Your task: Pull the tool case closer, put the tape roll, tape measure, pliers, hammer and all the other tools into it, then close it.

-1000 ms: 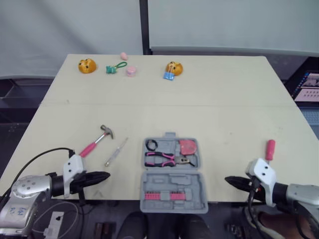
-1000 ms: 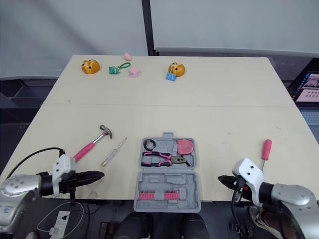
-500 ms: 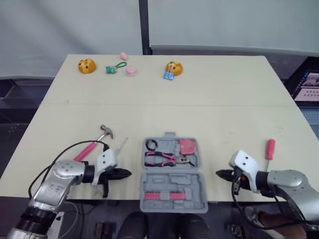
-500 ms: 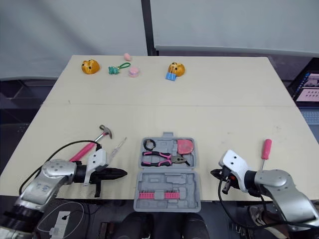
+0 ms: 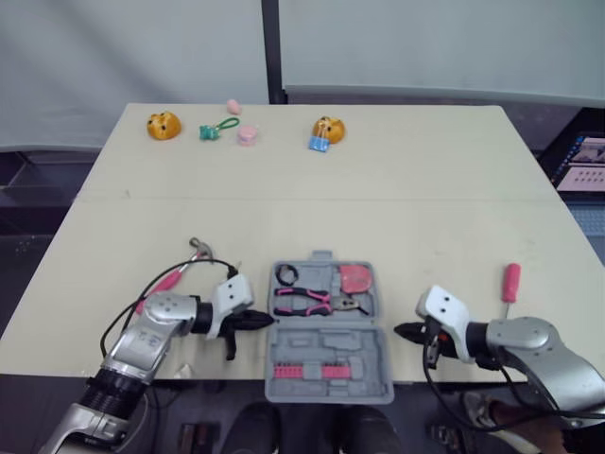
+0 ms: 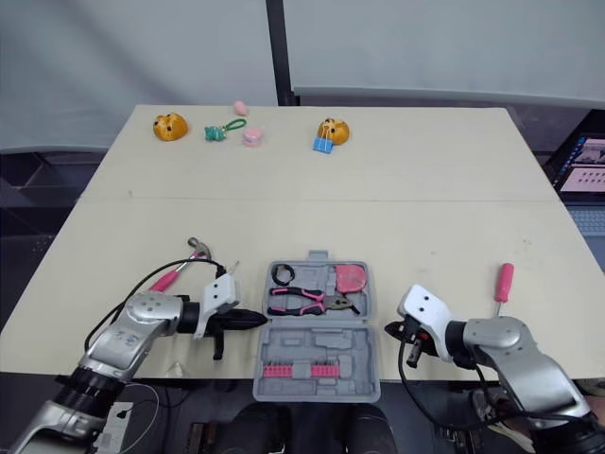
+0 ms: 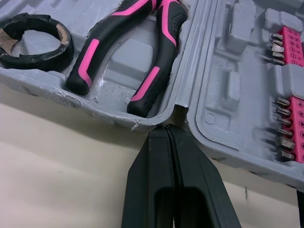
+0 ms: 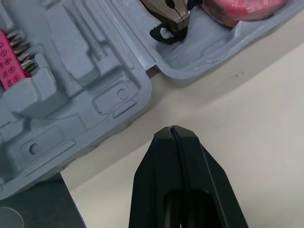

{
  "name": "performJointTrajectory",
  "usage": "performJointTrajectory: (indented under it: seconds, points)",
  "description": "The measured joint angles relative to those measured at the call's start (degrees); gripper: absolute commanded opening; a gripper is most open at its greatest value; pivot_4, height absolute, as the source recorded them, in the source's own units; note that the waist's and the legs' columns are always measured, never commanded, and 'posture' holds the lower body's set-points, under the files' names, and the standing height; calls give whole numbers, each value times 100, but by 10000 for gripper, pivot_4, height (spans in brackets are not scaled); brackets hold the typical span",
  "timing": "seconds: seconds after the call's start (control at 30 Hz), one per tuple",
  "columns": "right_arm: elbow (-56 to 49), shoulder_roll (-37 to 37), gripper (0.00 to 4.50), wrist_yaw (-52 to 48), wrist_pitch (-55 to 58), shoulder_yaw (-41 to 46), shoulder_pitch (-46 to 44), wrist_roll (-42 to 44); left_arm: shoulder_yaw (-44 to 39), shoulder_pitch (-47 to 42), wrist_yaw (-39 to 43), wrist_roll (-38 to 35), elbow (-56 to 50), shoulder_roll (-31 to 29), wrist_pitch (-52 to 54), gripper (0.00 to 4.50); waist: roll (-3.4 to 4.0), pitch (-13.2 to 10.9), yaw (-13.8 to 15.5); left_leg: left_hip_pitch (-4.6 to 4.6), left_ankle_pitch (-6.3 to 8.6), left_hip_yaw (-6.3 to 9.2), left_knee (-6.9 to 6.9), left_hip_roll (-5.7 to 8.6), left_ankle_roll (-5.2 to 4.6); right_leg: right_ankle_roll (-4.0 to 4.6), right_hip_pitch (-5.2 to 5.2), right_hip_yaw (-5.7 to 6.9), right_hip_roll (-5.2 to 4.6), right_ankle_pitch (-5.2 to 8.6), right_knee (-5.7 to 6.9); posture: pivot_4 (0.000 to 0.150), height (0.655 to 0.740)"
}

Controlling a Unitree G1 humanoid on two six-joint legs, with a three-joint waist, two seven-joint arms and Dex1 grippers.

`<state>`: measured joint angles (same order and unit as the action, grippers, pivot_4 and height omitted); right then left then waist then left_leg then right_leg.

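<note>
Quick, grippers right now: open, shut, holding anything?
Left gripper: shut, empty, tip at the tool case hinge.
Right gripper: shut, empty, beside the tool case.

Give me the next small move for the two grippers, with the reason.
Probably ease the right gripper inward until it meets the side of the tool case. The left gripper, shut, sits against the case at its hinge, while the right one, also shut, stands a little off. Pressed from both sides, the case could be shifted squarely.

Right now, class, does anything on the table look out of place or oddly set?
The open grey plastic tool case overhangs the beige table's near edge, which looks precarious. The pink-handled hammer and pink-handled screwdriver lie outside it.
</note>
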<state>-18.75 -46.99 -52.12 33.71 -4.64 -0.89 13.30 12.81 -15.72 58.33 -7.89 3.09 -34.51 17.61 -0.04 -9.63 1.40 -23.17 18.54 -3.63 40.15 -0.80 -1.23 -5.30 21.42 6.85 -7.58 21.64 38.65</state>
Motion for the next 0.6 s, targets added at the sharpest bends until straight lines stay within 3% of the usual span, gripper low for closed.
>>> performJointTrajectory:
  seconds: [0.6]
  points:
    - [479,518,0,180,-16,-568,-545,-389,129,-89,-25,125,8,169,112,422,0,0,7,-2,-1,2,3,2,1,0,0,2,-1,0,14,1500,6677]
